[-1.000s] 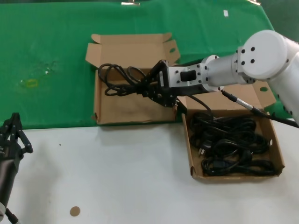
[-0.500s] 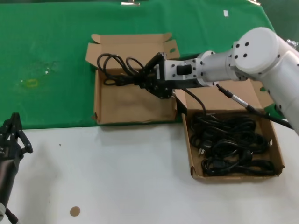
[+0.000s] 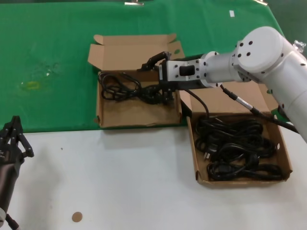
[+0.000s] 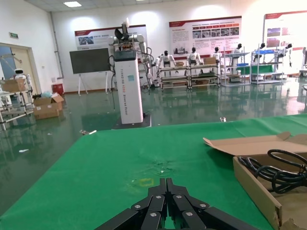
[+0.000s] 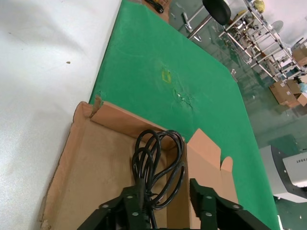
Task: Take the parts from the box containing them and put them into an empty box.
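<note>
Inside carton [image 3: 108, 112], looped glossy black cord [image 3: 125, 87]

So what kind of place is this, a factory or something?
Probably a robotics demo hall: tall white display pillar, wall posters, parts shelving, behind a green cloth table with brown cardboard boxes.

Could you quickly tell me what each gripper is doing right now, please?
Right gripper: open, over the power cord lying in the left carton.
Left gripper: shut, holding nothing.
</note>
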Available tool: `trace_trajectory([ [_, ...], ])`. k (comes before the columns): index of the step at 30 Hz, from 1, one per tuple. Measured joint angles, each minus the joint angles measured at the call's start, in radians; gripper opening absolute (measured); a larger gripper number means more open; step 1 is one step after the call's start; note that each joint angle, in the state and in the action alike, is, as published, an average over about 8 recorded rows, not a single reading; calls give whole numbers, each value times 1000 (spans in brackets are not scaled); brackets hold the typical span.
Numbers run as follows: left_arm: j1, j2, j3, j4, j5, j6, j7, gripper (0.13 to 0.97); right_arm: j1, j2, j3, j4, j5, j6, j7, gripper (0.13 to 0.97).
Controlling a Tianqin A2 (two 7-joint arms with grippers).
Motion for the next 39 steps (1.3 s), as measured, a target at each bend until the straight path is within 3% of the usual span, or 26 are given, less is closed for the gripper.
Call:
trace_trajectory([
  [5,0,0,0,0,0,0,0,152,-4,11,2,18,2,-4,9,390],
  [9,0,0,0,0,0,0,-1,152,-13,29,5,57,2,-8,30,390],
  [26,0,0,0,0,0,0,0,171,-61,65,22,155,7,7,77,784],
  [33,0,0,0,0,0,0,0,183,-134,64,58,205,40,62,96,879],
  [39,0,0,0,0,0,0,0,260,-217,64,99,262,77,124,118,917],
])
